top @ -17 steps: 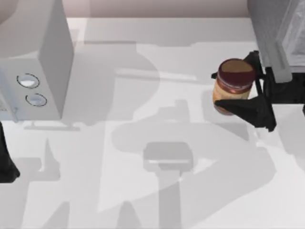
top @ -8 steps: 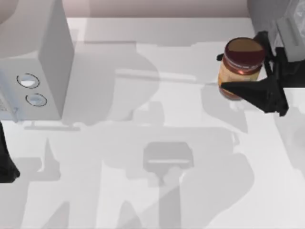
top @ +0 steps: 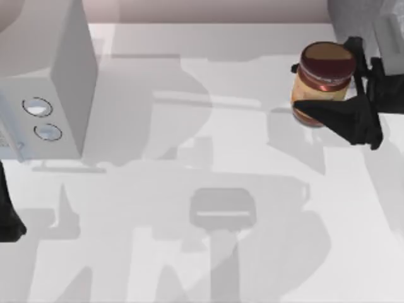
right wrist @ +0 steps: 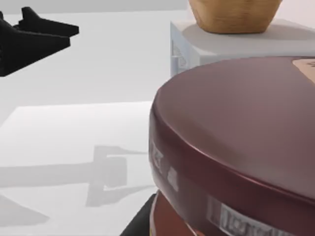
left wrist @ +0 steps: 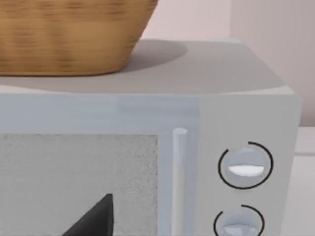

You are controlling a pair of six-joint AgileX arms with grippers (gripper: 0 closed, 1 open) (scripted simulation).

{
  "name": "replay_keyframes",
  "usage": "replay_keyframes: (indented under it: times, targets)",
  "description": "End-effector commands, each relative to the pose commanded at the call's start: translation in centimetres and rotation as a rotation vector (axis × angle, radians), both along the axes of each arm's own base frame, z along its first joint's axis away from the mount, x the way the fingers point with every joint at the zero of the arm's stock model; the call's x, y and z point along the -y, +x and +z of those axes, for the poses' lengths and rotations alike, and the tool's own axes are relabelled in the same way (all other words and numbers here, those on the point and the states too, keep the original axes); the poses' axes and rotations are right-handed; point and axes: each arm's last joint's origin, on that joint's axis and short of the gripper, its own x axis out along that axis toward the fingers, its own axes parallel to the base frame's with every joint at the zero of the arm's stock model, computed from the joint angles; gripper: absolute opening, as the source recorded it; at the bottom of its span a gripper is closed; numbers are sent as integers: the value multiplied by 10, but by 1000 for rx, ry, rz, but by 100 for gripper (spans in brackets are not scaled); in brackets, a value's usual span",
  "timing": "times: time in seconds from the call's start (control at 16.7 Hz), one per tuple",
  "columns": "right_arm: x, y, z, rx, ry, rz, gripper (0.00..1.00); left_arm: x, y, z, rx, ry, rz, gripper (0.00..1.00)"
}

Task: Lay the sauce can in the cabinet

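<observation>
The sauce can point(top: 323, 76), with its dark maroon lid and orange-yellow label, hangs above the table at the back right. My right gripper point(top: 314, 85) is shut on the sauce can, one black finger on each side of its body. In the right wrist view the maroon lid point(right wrist: 236, 132) looms very close. The cabinet point(top: 363, 19) is the grey box at the top view's back right corner, just beyond the can and partly cut off by the frame. My left gripper point(top: 7, 218) is parked at the left edge.
A pale box with two round silver knobs point(top: 41, 117) stands at the back left and carries a woven basket point(left wrist: 74, 34) on top. Arm shadows cross the white tabletop point(top: 208, 158) between the two boxes.
My right gripper has carried the sauce can toward the back and right, closer to the cabinet corner. The left arm has not moved.
</observation>
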Motion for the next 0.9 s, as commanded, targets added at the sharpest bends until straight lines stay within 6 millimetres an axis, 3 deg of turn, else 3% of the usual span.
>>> replay_keyframes:
  times: [0.3,0.6,0.72,0.9]
  targets:
    - [15,-42,44,-58,24,-272,0,0,0,0,0,0,0,100]
    - [34,-121,89,-44,83,-615,0,0,0,0,0,0,0,100]
    - [41,-156,94,-26,110,-757,0,0,0,0,0,0,0,100]
    - [50,-203,83,3,137,-967,0,0,0,0,0,0,0,100]
